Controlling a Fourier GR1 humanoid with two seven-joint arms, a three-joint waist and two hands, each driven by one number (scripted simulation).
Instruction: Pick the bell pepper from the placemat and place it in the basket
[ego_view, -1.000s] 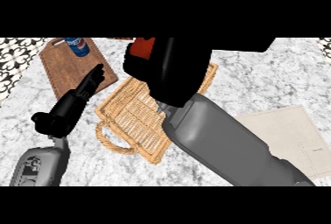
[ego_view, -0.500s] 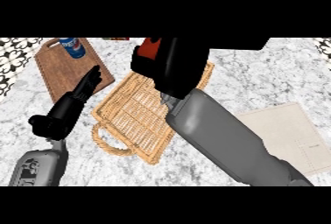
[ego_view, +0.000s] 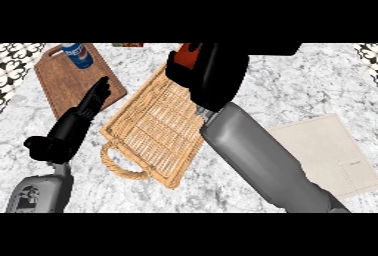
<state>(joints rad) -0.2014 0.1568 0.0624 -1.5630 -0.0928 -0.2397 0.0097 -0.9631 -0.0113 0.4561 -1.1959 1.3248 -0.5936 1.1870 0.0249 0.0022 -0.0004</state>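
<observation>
The right hand (ego_view: 210, 70) had its fingers curled around the red pepper (ego_view: 184, 56) above the basket (ego_view: 151, 132); it should lower before releasing, I think.

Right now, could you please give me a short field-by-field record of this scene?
right hand: curled round the red bell pepper, over the basket's far end
basket: wicker, handle toward the robot
placemat: pale, right of the right forearm, nothing seen on it
left hand: open, fingers straight, left of the basket
cutting board: far left, bearing a blue can
</observation>
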